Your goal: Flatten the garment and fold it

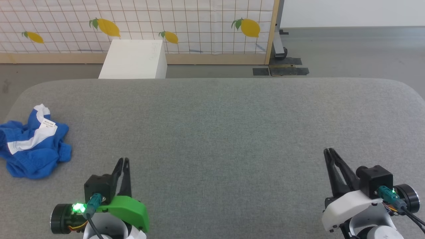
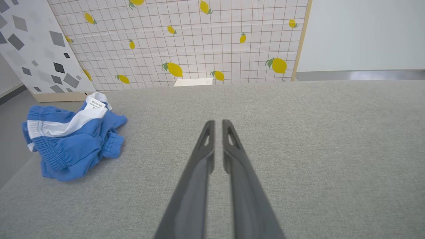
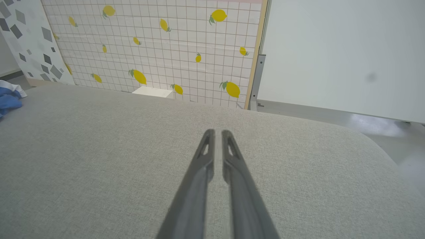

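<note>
The garment (image 1: pixel 31 146) is a crumpled heap of bright blue shorts with a white stripe and a small white tag, lying at the far left edge of the grey table (image 1: pixel 219 126). The left wrist view has the garment (image 2: pixel 71 137) left of the fingers, and a corner of the garment (image 3: pixel 8 98) peeks in at the left border of the right wrist view. My left gripper (image 1: pixel 123 161) hovers shut and empty near the front, right of the garment. At the front right, my right gripper (image 1: pixel 328 151) is shut and empty too.
A white box (image 1: pixel 134 59) stands on the floor behind the table. A lemon-patterned panel (image 1: pixel 132 26) in a wooden frame lines the back. Grey floor and dark tape patches (image 1: pixel 280 70) lie at the back right.
</note>
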